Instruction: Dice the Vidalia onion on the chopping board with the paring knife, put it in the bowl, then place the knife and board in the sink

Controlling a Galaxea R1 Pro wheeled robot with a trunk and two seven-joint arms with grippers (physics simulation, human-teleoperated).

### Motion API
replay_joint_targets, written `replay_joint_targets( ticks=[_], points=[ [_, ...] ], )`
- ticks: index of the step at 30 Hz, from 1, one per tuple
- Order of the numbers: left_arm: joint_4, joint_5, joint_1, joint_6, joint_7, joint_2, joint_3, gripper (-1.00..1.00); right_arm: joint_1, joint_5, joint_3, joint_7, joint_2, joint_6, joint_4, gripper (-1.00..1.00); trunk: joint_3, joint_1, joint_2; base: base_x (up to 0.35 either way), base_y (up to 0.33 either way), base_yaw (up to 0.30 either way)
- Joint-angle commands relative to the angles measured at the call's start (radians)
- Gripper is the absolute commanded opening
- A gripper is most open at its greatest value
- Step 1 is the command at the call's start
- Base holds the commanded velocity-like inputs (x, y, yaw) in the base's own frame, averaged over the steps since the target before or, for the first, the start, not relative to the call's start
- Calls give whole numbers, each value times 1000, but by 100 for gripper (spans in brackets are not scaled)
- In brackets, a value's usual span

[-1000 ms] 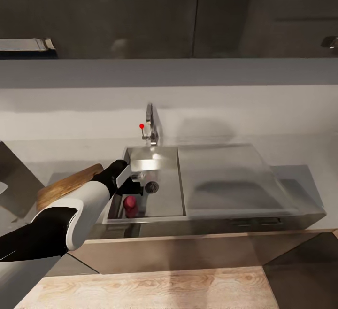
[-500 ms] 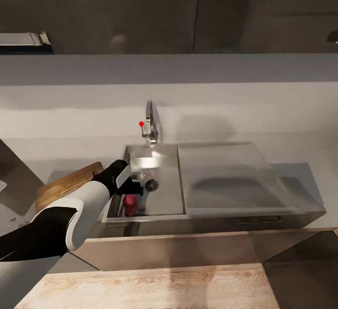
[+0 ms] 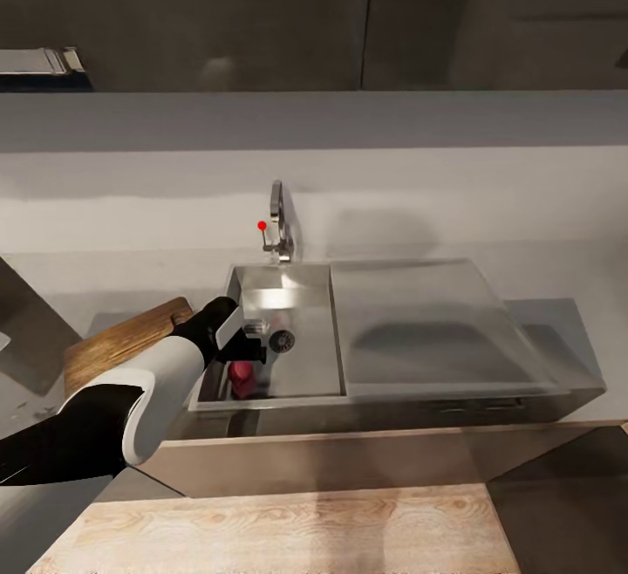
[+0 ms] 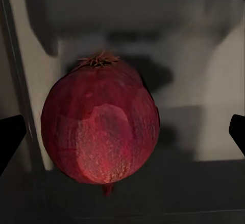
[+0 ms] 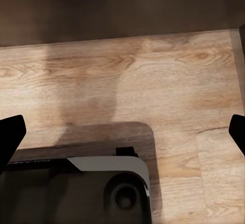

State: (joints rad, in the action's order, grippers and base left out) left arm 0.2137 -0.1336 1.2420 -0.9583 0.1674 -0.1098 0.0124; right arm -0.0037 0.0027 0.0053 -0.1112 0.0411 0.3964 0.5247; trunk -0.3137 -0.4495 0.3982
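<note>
One onion [image 4: 99,124] lies in the sink [image 3: 305,373], at the basin's near left corner, well short of the drain [image 3: 282,342]. The left gripper [image 3: 249,343] hangs over it with its fingers spread wide, the onion left of centre between the tips and untouched. Round, firm and smooth-skinned, it would likely roll or slip from a glancing pinch, so closing across its widest girth looks safest. The chopping board [image 3: 122,343] sits beside the sink's left rim. The right gripper [image 5: 122,132] is also spread wide, over wooden floor.
</note>
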Motion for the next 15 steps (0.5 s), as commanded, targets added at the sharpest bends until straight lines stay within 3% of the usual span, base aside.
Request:
replay_joint_targets(
  ticks=[1, 15],
  points=[
    [1, -11, 1, -4, 9, 0, 1, 100, 0, 0, 1, -4, 0, 2, 0, 100, -3, 0, 2, 0, 0, 0],
    [2, -11, 1, -4, 9, 0, 1, 100, -1, 0, 1, -4, 0, 2, 0, 100, -19, 0, 2, 0, 0, 0]
  ],
)
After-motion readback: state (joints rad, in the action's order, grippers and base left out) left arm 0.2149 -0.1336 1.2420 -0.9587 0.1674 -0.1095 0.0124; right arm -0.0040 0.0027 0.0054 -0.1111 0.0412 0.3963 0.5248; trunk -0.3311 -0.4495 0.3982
